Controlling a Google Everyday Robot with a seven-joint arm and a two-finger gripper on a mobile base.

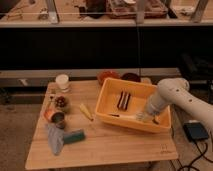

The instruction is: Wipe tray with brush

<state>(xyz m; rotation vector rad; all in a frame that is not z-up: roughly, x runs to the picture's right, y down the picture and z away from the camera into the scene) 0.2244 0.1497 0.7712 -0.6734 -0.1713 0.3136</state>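
Claw [144, 117] lowered inside the tray [107, 111] at its right side, apparently gripping the brush [126, 116], which is held above the tray floor. Beside it, a dark striped block [124, 99]. Tray tilted on the wooden desk [105, 145], near two reddish bowls [106, 76].

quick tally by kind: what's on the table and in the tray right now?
Tray: 1
Brush, in tray by the hand: 1
Dark striped block in tray: 1
Reddish-brown bowls: 2
White cup: 1
Can: 1
Small dish with dark contents: 1
Yellow stick: 1
Green sponge: 1
Blue-grey cloth: 1
Total: 11
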